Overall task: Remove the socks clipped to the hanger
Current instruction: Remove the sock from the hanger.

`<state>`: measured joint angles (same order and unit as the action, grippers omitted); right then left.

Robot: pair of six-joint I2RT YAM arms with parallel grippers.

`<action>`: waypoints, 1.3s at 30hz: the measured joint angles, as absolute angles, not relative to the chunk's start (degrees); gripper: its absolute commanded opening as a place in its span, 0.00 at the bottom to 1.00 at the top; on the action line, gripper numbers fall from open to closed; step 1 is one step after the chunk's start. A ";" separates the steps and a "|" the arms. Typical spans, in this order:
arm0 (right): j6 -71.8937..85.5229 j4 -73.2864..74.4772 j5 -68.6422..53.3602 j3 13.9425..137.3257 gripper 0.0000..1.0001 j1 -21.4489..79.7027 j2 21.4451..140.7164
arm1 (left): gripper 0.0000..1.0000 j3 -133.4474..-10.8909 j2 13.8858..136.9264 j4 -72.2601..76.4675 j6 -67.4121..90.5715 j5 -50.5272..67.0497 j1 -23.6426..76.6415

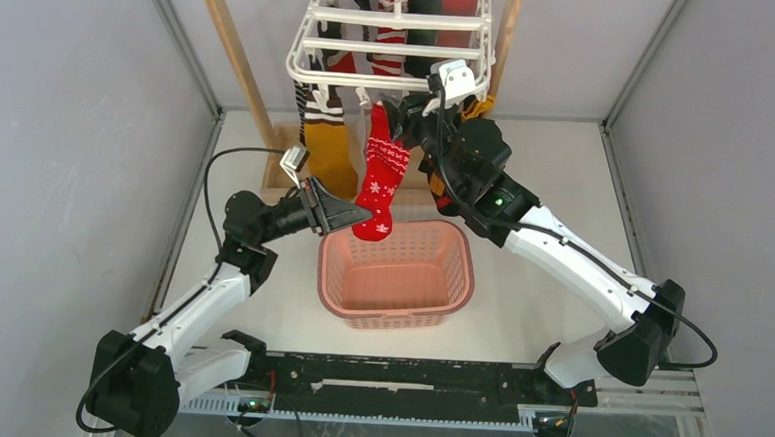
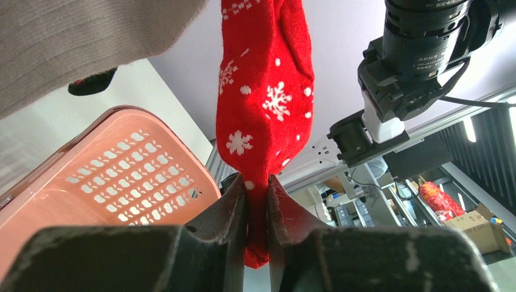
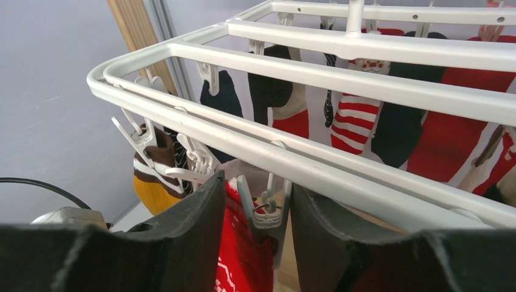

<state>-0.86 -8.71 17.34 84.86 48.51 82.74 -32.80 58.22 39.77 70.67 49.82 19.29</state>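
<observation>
Red sock (image 2: 264,109), left end effector (image 2: 257,184) pinching toe, right end effector (image 3: 258,187) part-open astride clip (image 3: 268,216)

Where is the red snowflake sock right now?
The red snowflake sock hangs centre of the top view from the hanger's near edge, above the pink basket's far rim, toe pinched by the left gripper.

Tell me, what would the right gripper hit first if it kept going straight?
Most likely the white clip, which sits between the fingers of the right gripper, beside the red sock. Right behind it runs the hanger, its front bar, though depth is hard to judge.
</observation>
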 measured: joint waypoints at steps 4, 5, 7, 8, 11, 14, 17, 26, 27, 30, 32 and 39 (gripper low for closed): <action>-0.73 -9.47 17.47 84.86 0.36 48.45 82.74 | 0.20 -32.80 58.22 39.77 70.67 49.82 19.29; -0.69 -9.63 17.45 84.86 0.33 48.38 82.74 | 0.19 -32.80 58.22 39.77 70.67 49.82 19.29; -0.60 -9.69 17.32 84.86 0.26 48.25 82.74 | 0.19 -32.80 58.22 39.77 70.67 49.82 19.29; -0.60 -9.69 17.23 84.86 0.25 48.10 82.74 | 0.19 -32.80 58.22 39.77 70.67 49.84 19.29; -0.05 -9.65 16.58 84.86 0.18 47.68 82.74 | 0.19 -32.80 58.22 39.77 70.67 49.91 19.29; 0.62 -9.63 15.77 84.86 0.19 47.22 82.74 | 0.19 -32.80 58.22 39.77 70.67 49.93 19.29; 0.99 -9.63 15.42 84.86 0.21 46.94 82.74 | 0.19 -32.80 58.22 39.77 70.67 49.95 19.29; 2.20 -9.61 14.87 84.82 0.46 46.89 82.74 | 0.19 -32.80 58.17 39.75 70.63 50.00 19.29; 2.42 -9.61 14.90 84.79 0.48 46.89 82.74 | 0.19 -32.80 58.17 39.72 70.63 50.00 19.29; 2.94 -9.50 14.87 84.47 0.54 46.89 82.72 | 0.19 -32.80 58.00 39.70 70.63 49.98 19.29; 3.29 -9.43 14.92 83.61 0.56 46.89 82.48 | 0.19 -32.80 57.76 39.66 70.63 49.98 19.29; 5.43 -8.08 14.94 77.54 0.63 46.96 79.02 | 0.21 -32.80 55.00 38.37 70.65 49.95 19.29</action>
<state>5.43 -8.08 14.94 77.54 46.96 79.02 -32.80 55.00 38.37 70.65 49.95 19.29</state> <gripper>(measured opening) 0.611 0.198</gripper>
